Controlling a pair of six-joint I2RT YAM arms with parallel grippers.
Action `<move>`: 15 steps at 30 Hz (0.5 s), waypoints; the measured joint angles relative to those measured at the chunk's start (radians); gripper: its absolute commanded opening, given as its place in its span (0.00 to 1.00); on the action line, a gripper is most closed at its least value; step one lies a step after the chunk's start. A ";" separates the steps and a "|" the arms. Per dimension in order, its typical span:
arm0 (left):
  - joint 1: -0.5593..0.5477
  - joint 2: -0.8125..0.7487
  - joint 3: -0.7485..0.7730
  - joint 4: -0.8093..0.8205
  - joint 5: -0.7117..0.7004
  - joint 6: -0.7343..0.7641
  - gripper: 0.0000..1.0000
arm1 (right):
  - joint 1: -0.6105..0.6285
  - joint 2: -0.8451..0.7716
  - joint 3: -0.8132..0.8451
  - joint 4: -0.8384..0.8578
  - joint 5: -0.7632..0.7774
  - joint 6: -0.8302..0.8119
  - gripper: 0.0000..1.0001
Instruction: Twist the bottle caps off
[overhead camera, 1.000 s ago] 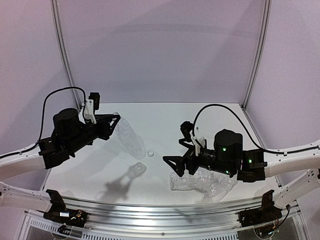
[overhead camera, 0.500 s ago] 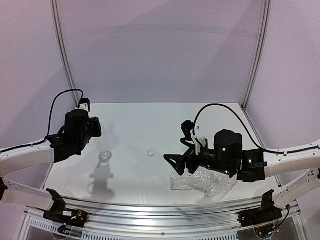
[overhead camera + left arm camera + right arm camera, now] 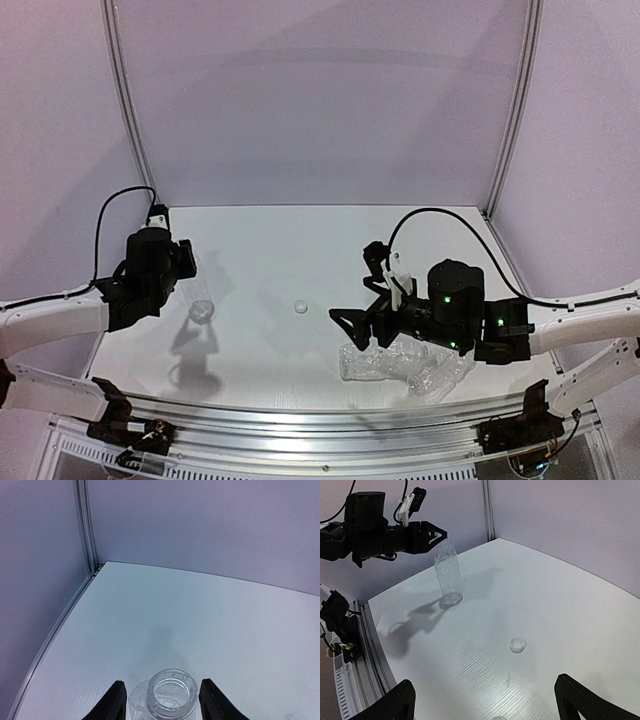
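Three small clear crinkled plastic bottles are on the white worktop [image 3: 300, 250]. One bottle [image 3: 448, 575] stands up straight near the left edge, with its bottom on the worktop. The left hand [image 3: 162, 690] holds this bottle just under its neck, with one finger on each side. Its round mouth is open at the top.

One tiny round whitish plastic cap [image 3: 300, 307] lies alone on the worktop, well apart from the standing bottle, between the two arms.

The other two bottles [image 3: 375, 362] lie on their sides, close together near the front edge, partly under the right arm. I cannot tell if they have caps. The right hand [image 3: 485, 690] hangs above the worktop beside them, its two fingers spread wide, holding nothing.
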 measured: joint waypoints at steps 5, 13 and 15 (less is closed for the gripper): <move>-0.001 -0.038 -0.019 0.005 -0.003 -0.005 0.68 | 0.000 0.000 0.000 -0.003 0.003 0.000 0.99; -0.047 -0.149 -0.025 -0.012 -0.007 0.001 0.92 | 0.000 -0.002 0.001 -0.008 0.023 0.022 0.99; -0.071 -0.181 -0.024 -0.031 -0.008 0.010 0.98 | 0.000 -0.002 0.006 -0.029 0.056 0.047 0.99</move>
